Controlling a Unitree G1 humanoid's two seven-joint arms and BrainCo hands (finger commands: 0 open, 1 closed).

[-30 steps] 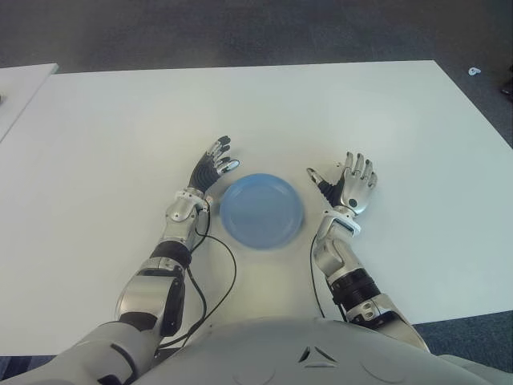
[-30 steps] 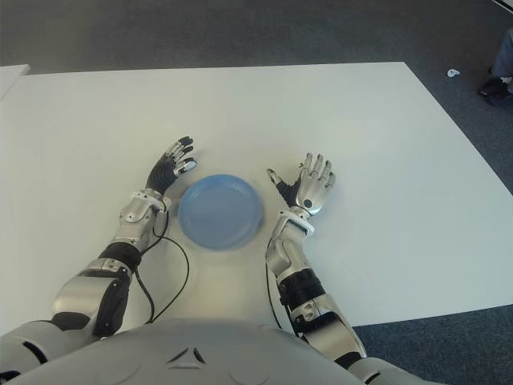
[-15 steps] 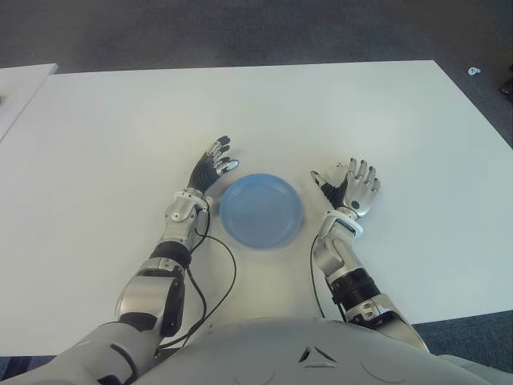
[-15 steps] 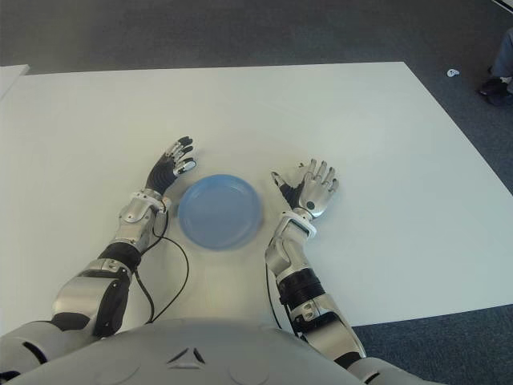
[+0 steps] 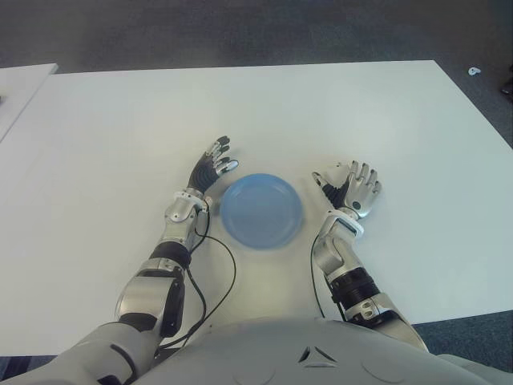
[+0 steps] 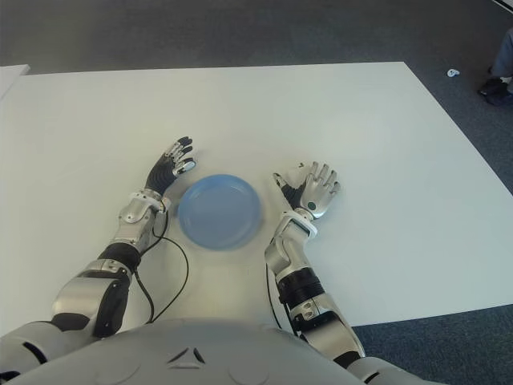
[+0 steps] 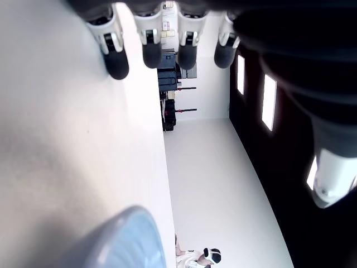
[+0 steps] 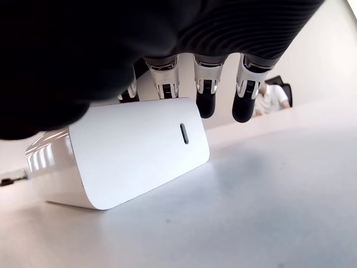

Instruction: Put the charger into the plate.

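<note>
The charger (image 8: 136, 151), a white block with a slot in one face, sits on the white table (image 5: 337, 112) right under the right hand (image 5: 353, 189), whose fingers (image 8: 203, 97) hang spread above it, not closed on it as far as I can tell. So we're at the reach step; next it needs to wrap and lift, then move over to the blue plate (image 5: 262, 210) just beside. The left hand (image 5: 212, 168) shows on the plate's left side, fingers loose. Grey carpet around the table.

The table (image 5: 321, 112) is plain white; the plate (image 5: 262, 210) pale blue, unpatterned; the charger (image 8: 139, 151) glossy white with one small dark slot; both hands, left hand (image 5: 212, 167) and right hand (image 5: 353, 188), silver-grey with black fingers; the floor (image 5: 240, 32) dark grey.
</note>
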